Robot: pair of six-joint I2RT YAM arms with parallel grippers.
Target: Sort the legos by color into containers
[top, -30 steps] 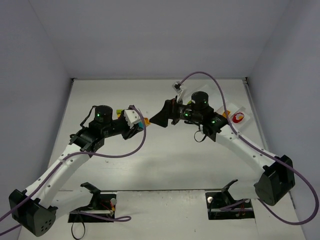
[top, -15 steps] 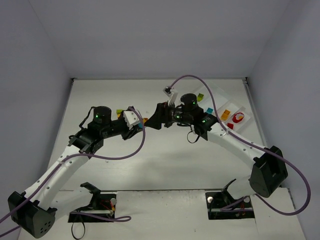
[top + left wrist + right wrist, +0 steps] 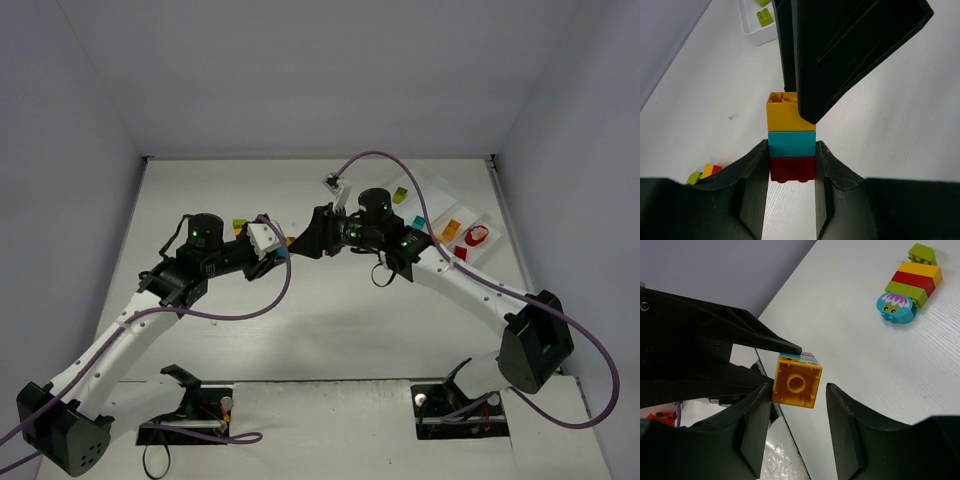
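Left gripper (image 3: pixel 791 156) is clamped on the red end of a short stack of red, teal and orange-yellow plastic bricks (image 3: pixel 791 135), held over the table's middle; the right gripper (image 3: pixel 800 390) is set around the stack's yellow end, jaws apart, with a gap seen at one finger. In the shallow white divided plastic tray (image 3: pixel 438 205) at the far right, a lime green brick (image 3: pixel 400 195), a teal brick (image 3: pixel 417 222), an orange brick (image 3: pixel 452 228) and red pieces (image 3: pixel 472 237) are seen side by side; both arms are stretched inward, their grippers met tip to tip.

White counter (image 3: pixel 330 330), matte. Far-right corner: white tray (image 3: pixel 436 203) w/ lime, teal, orange & red bricks (image 3: pixel 452 228), one colour per compartment. Back, left of centre: short brick stack (image 3: pixel 910 280) lying flat, w/ teal face piece.
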